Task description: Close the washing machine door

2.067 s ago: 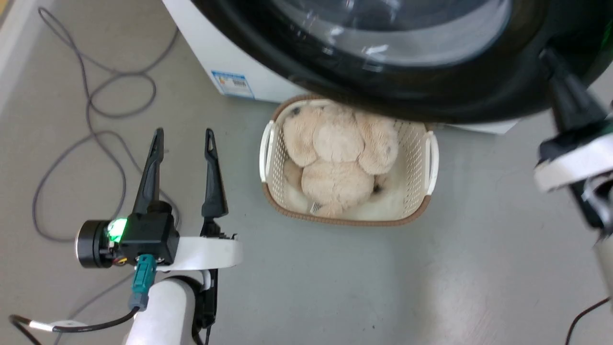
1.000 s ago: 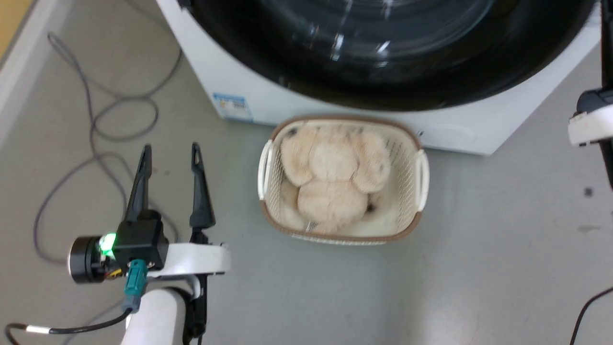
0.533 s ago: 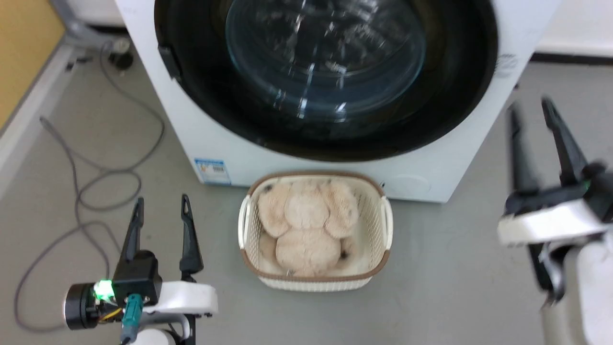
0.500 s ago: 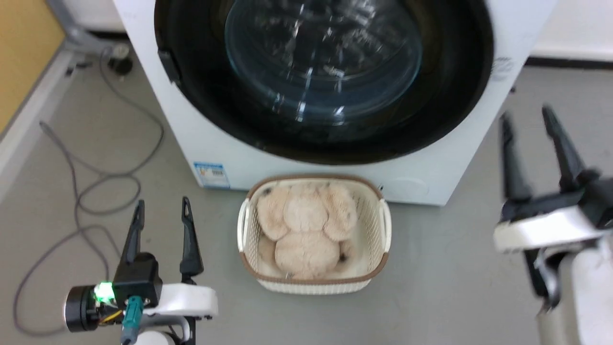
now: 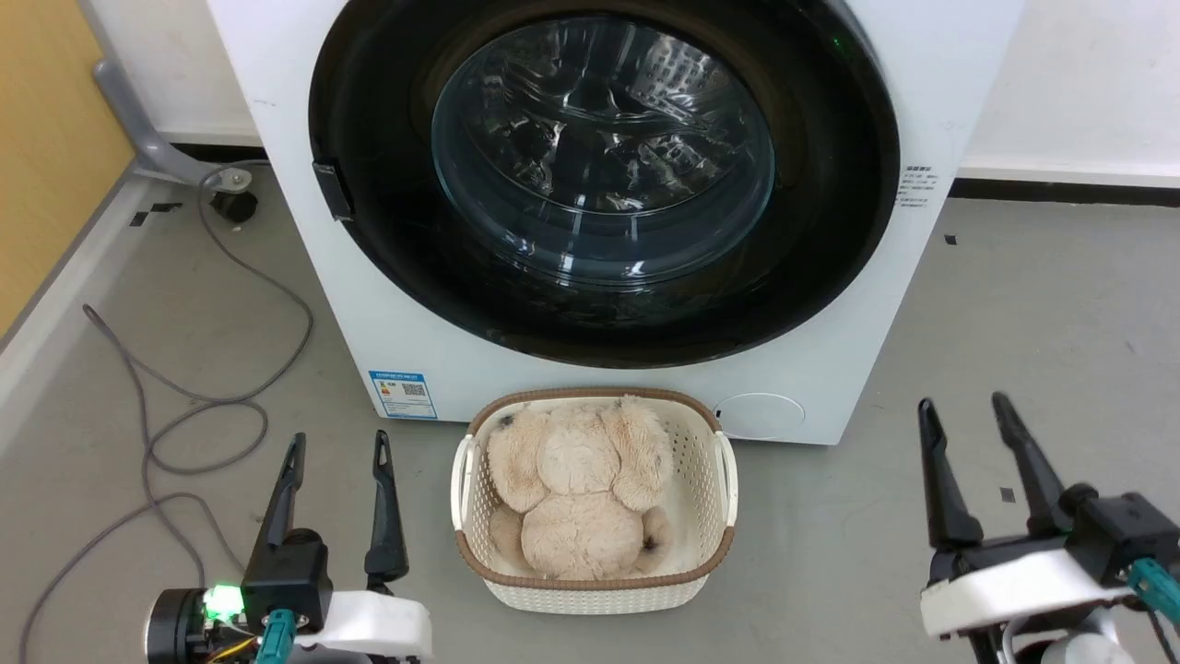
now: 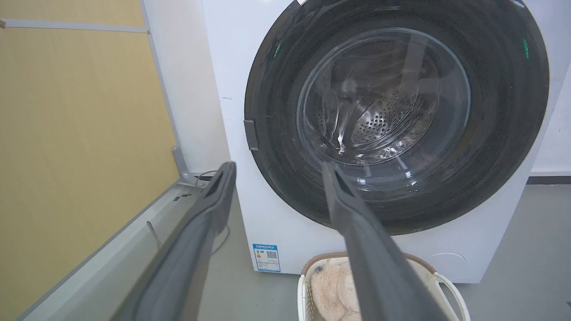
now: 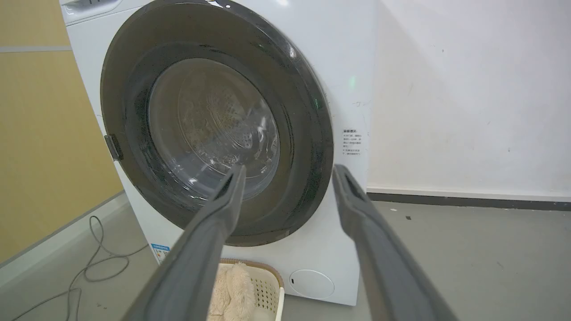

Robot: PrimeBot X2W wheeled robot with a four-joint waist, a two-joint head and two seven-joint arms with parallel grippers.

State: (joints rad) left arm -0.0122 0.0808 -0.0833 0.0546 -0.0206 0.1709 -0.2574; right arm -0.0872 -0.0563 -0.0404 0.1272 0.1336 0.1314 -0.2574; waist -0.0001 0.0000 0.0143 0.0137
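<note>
The washing machine point(image 5: 304, 267) point(image 6: 232, 67) point(image 7: 348, 89) is a big white front loader straight ahead. Its round glossy black door point(image 5: 830, 212) point(image 6: 504, 133) point(image 7: 308, 147) lies flat against the white front, glass bowl window point(image 5: 604, 152) at its centre, steel drum visible through it. My left gripper point(image 5: 336, 445) point(image 6: 276, 167) stands open at the lower left, nothing between its fingers, well short of the machine. At the lower right my right gripper point(image 5: 961, 410) point(image 7: 287, 169) is open too and holds nothing.
A white woven basket point(image 5: 724, 480) with a beige plush toy point(image 5: 572, 484) sits on the grey floor against the machine's foot, between my arms. Grey cables point(image 5: 184, 406) loop on the floor to the left, by a yellow wall point(image 5: 46, 138). A white wall point(image 7: 468, 89) stands to the right.
The door has swung from hanging open over the basket to flat against the machine. The head view has pulled back and tilted up. My right gripper now shows at the lower right.
</note>
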